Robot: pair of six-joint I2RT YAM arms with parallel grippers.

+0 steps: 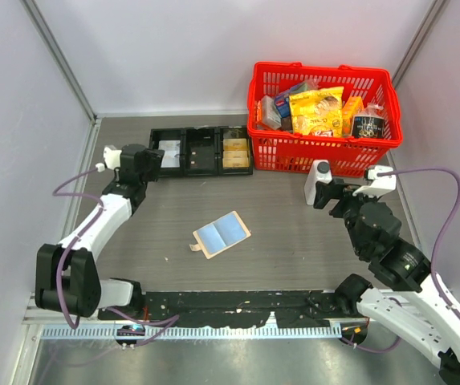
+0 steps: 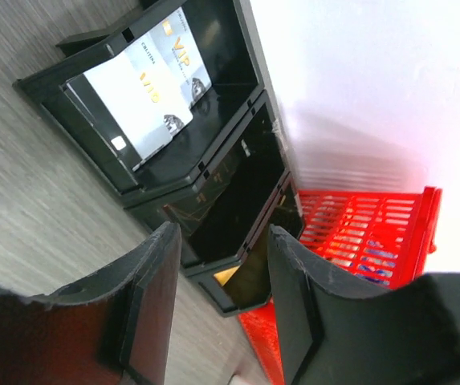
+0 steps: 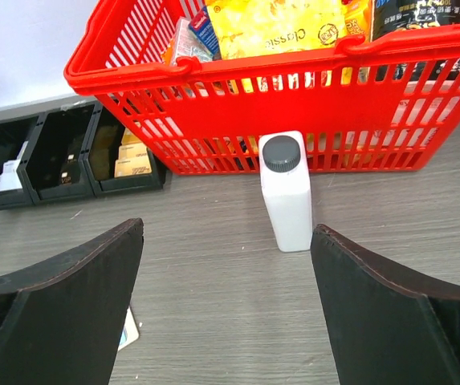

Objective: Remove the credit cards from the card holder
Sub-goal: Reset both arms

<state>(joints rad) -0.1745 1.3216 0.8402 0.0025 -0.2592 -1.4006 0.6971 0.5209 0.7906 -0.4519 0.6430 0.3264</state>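
Observation:
The card holder [image 1: 221,233] lies open and flat mid-table, tan-edged with a pale blue inside; one corner [image 3: 129,330] peeks past my right gripper's left finger. No card shows in it. Credit cards lie in the black tray [image 1: 183,168]: two white-silver cards [image 2: 145,96] in its left compartment and gold cards [image 1: 234,152] in its right one. My left gripper [image 2: 223,241] hovers by the tray's left end [image 1: 154,164], open, with nothing between its fingers. To the right of the card holder my right gripper [image 3: 228,233] stands wide open and empty [image 1: 331,195].
A red basket [image 1: 323,154] full of packets stands at the back right. A white bottle [image 3: 286,192] with a grey cap stands upright just in front of it, ahead of my right gripper. Grey walls close the table on three sides.

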